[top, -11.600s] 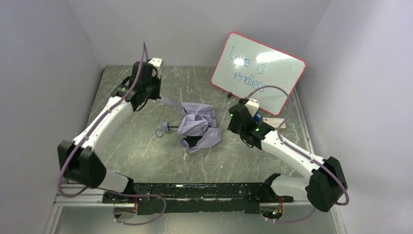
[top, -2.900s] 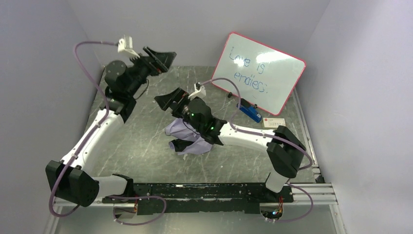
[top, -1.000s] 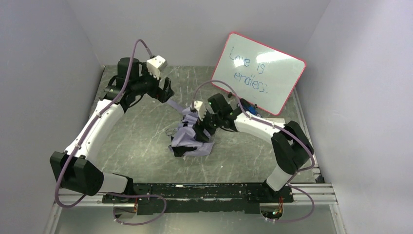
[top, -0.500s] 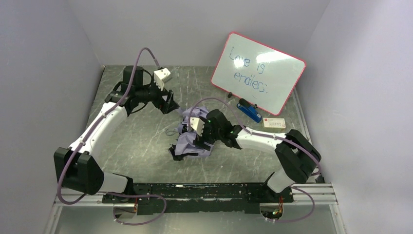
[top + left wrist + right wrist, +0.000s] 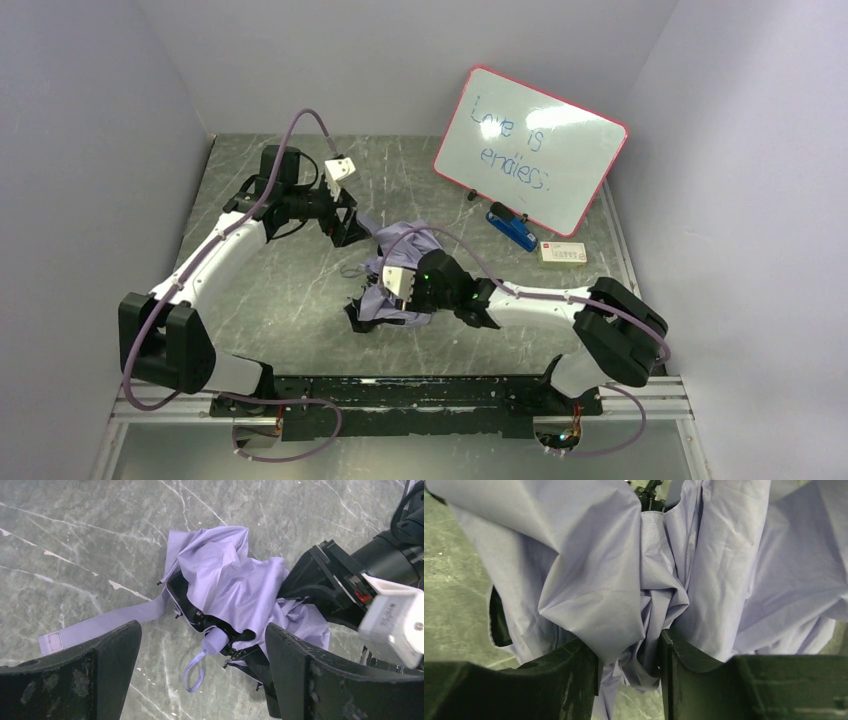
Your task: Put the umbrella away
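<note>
The umbrella (image 5: 418,241) lies crumpled mid-table, pale lavender fabric over black ribs. In the left wrist view the umbrella (image 5: 235,580) shows its short handle (image 5: 216,641) with a wrist loop (image 5: 192,666), and a closing strap (image 5: 100,625) trails left. My left gripper (image 5: 350,226) hovers just beyond it, and the left gripper (image 5: 202,628) is open wide with nothing between its fingers. My right gripper (image 5: 386,291) is down on the near side of the heap. In its own view the right gripper (image 5: 628,650) has its jaws pressed on a bunched fold of umbrella fabric (image 5: 589,580).
A red-framed whiteboard (image 5: 530,150) leans at the back right. In front of it lie a blue object (image 5: 512,229) and a small white box (image 5: 562,252). Grey walls close in on the left, back and right of the table (image 5: 270,300).
My right gripper moved nearer and leftward down into the fabric, and its jaws are now on a fold. The left gripper came right and nearer, and opened.
</note>
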You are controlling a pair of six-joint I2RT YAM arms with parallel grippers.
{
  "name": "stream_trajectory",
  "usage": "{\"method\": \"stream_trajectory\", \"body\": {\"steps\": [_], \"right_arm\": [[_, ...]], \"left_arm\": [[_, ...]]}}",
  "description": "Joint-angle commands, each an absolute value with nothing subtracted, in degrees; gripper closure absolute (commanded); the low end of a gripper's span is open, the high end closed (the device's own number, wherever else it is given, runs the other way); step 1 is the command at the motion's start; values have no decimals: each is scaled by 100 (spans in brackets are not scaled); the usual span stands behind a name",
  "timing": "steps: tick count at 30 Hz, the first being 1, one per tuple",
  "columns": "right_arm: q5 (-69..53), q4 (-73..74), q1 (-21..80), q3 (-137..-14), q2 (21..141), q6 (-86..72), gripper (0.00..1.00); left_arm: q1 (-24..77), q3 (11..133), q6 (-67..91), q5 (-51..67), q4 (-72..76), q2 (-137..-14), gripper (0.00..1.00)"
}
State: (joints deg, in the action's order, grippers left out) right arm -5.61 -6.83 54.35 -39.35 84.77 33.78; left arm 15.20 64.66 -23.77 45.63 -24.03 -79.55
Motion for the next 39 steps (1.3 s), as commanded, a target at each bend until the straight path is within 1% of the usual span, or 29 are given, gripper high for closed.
{"method": "stream_trajectory", "body": {"steps": [1, 5, 9, 13, 17, 23, 27, 30, 33, 39], "right_arm": [[-248, -592, 5835, -3630, 8467, 3381, 58], [265, -608, 6151, -3510, 8533, 3529, 63], [896, -708, 6571, -3413, 8561, 3682, 63], [1370, -682, 6985, -3414, 8743, 3786, 64], [1555, -726, 7164, -3441, 8877, 3759, 65], [1792, -829, 7388, -3454, 8955, 3719, 65], [1854, -906, 7441, -3407, 8965, 3663, 65], [1854, -939, 7470, -3380, 8948, 3604, 65], [1878, -936, 7474, -3375, 8931, 3572, 65], [1898, -885, 7499, -3405, 8913, 3534, 65]], "left_arm": [[1477, 6588, -2872, 5009, -2479, -8247, 3], [1477, 6887, -3154, 5142, -2850, -8501, 3], [1472, 7064, -3617, 5392, -3318, -8612, 3], [1476, 6949, -4128, 5548, -3556, -8535, 3], [1493, 6650, -4219, 5668, -3488, -8314, 3], [1529, 6522, -4162, 5842, -3516, -8314, 3], [1561, 6252, -3381, 5836, -2777, -8288, 3], [1821, 5881, -2983, 5395, -2124, -8152, 3], [2312, 5682, -3204, 4892, -1999, -8131, 3], [2402, 5584, -3437, 4589, -1694, -8631, 3]]}}
